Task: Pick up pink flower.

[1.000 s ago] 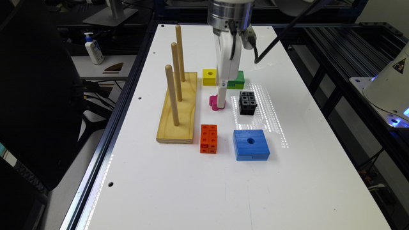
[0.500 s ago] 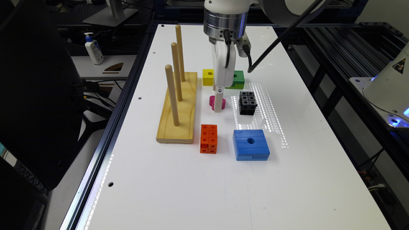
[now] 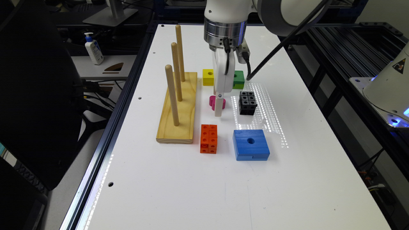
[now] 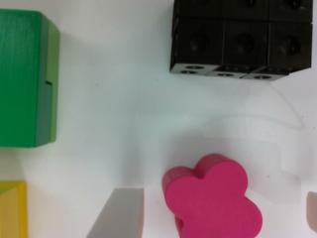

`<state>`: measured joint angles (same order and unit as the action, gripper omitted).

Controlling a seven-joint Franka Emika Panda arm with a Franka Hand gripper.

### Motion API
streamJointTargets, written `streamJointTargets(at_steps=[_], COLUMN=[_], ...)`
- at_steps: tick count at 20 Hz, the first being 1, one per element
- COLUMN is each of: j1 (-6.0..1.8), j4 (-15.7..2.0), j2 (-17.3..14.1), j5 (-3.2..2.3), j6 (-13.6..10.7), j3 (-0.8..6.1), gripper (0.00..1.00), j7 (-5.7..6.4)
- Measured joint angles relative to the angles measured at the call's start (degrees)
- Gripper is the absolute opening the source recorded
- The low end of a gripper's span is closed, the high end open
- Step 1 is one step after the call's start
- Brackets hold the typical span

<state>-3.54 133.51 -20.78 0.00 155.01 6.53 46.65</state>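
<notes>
Two spread fingers (image 4: 119, 213) of our gripper (image 4: 218, 213) flank the pink flower (image 4: 214, 201), which looks light and rigid, so we judge its lobed sides the best hold.

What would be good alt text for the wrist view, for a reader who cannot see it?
A pink flower block lies flat on a white table between two gripper fingers, which stand apart on either side of it. A green block, a black block and the corner of a yellow block lie around it.
</notes>
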Motion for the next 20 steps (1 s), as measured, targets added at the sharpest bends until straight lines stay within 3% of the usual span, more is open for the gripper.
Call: streamJointTargets(at_steps=[20], j1=[0.0], j4=[-0.24], j2=[-1.8], j5=[-0.07], j6=[1.4], j3=[-0.03], gripper=[1.0], j7=[0.01])
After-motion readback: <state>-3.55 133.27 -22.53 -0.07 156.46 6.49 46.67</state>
